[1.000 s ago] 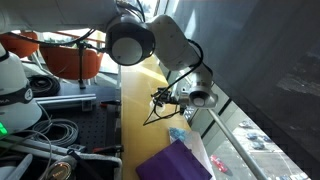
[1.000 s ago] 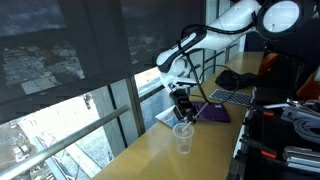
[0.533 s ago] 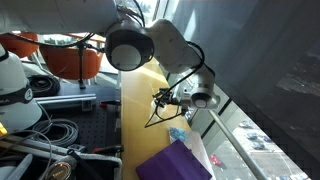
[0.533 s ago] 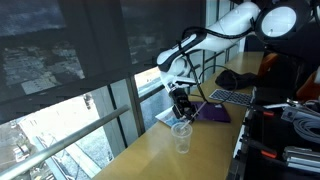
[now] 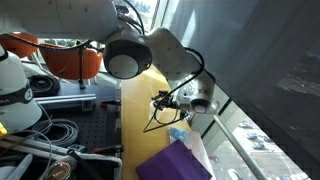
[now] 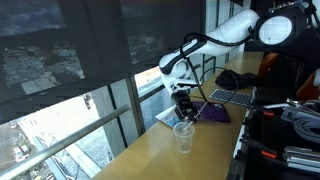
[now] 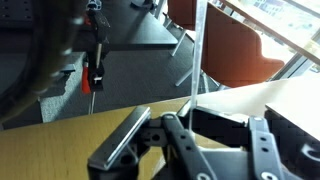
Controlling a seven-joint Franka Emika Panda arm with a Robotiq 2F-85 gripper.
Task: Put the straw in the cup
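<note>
**While the arm (image 6: 232, 28) resettles, the straw (image 7: 198, 50) waits in the cup (image 6: 183, 138)**

Where the window glass (image 6: 60, 70) runs along the left of the cup, nothing stands on the wooden table (image 6: 140, 160). The clear cup stands upright near the table's window edge. As far as this view shows it holds nothing but the tip of the straw, which is thin but can be picked out here.

Directly above the cup, and clear of its rim, hangs the gripper (image 7: 190, 120). In the wrist view its fingers are drawn nearly together and pinch the pale straw partway along. The straw sticks straight out from between them.

To the right of the cup lies a purple cloth (image 6: 215, 113), and further right of the cup is a keyboard (image 6: 232, 96).

Over the last second the arm's upper joints have sunk a little. The gripper has barely shifted from its place above the cup, and the grip on the straw looks the same. That reads as fine alignment, not the descent itself, so the carry looks done and so does the insertion.

In an exterior view the straw (image 5: 156, 114) slants down from the gripper. From these angles I can tell that its free end is inside the cup's mouth. The next move probably calls for letting go, with that tip already inside the rim. A light, empty cup would tip easily if the straw catches its wall.
</note>
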